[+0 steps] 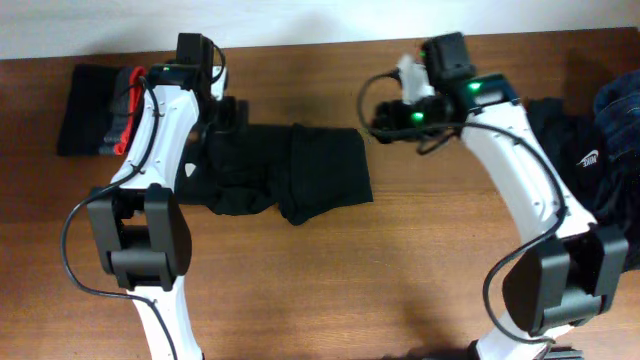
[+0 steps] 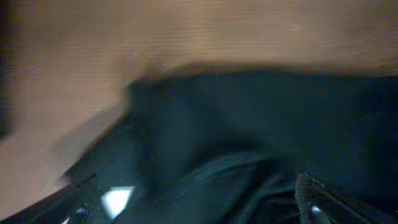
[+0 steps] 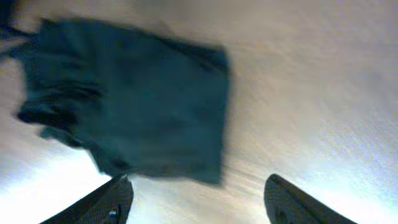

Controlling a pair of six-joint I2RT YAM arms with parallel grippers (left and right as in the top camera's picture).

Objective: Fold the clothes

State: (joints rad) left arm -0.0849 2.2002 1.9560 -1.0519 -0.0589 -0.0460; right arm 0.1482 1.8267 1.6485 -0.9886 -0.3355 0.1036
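Observation:
A black garment (image 1: 285,175) lies folded and bunched on the table's middle, its right part a flat rectangle. My left gripper (image 1: 224,120) hovers over its upper left edge. In the left wrist view the dark fabric (image 2: 249,137) fills the lower frame, and the left gripper (image 2: 196,214) stands open with its fingers (image 2: 317,208) wide apart above the cloth. My right gripper (image 1: 380,120) is just off the garment's upper right corner. In the right wrist view the right gripper (image 3: 202,202) is open and empty over bare wood, with the garment (image 3: 137,106) ahead of it.
A folded stack of dark and red-grey clothes (image 1: 95,110) sits at the far left. A loose pile of black and blue clothes (image 1: 590,150) lies at the right edge. The wooden table (image 1: 330,290) stretches in front of the garment.

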